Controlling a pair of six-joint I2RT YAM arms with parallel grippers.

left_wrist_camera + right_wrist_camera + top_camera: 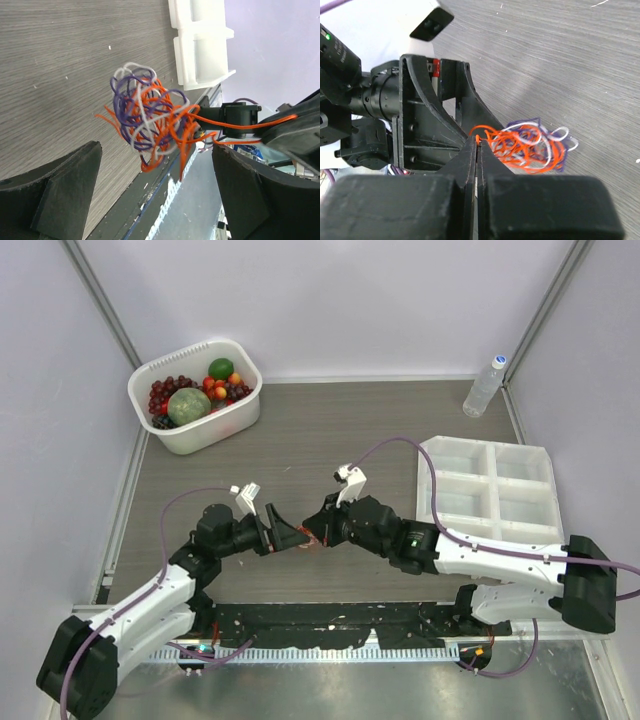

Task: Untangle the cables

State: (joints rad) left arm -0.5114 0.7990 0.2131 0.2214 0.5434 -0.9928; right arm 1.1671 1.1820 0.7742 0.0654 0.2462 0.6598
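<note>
Orange, purple and white thin wires, the cables (150,120): one loose ball-shaped knot, mid-surface and toward the near edge of the grey wood-grain table (380,430), between the two arms. The knot hangs in the air above the surface, from the right gripper.

Right gripper (476,147): black two-finger pincer, fingers pressed together, clamped on one orange strand (492,134) at the edge of the knot.

Left gripper (157,150): black two-finger pincer, fingers spread wide apart, one on either side of the knot, gripping nothing.

Step in hand, as judged: second grip, so that the two arms can draw the knot open.

Handling notes:
- Close the left pincer on a single purple or white loop at the outer edge of the knot, on the side away from the right pincer. A bite on the whole ball would only tighten it.
- Take a strand of another colour than the clamped one, or the pull frees nothing.
- Pull apart slowly and level; such thin wire may slip from the pads.

Also present: white plastic tub of fruit (160,425), far left corner; clear plastic bottle (484,387), far right corner; white compartment tray (488,455), right edge.
</note>
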